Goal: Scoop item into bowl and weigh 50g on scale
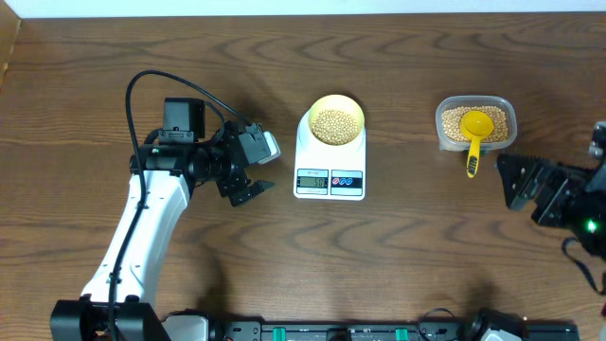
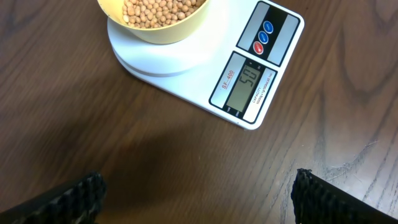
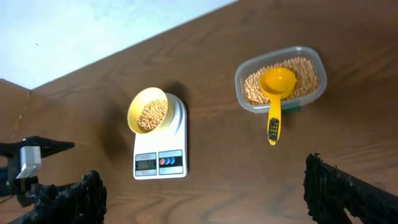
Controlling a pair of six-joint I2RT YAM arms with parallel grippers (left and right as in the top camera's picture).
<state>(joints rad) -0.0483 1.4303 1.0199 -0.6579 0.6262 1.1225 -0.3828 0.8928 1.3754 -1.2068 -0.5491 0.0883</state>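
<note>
Currently: beans point(image 1: 335, 124) in bowl point(image 1: 352, 105) on scale point(image 1: 329, 192), display point(image 2: 247, 87) seemingly 50; left gripper point(image 2: 199, 186), right gripper point(image 3: 202, 180) released, empty; keep both off scale.

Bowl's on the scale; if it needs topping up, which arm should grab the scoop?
Right. The scoop rests in the tub beside the right gripper, its handle sticking out, and those fingers are open and empty. The left gripper is across the scale.

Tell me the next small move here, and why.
Probably retract the open right gripper and add nothing: the white flat digital scale appears to read 50 with the pale-yellow round bowl of small tan beans on it, and the bright yellow plastic scoop lies in the clear plastic tub.
</note>
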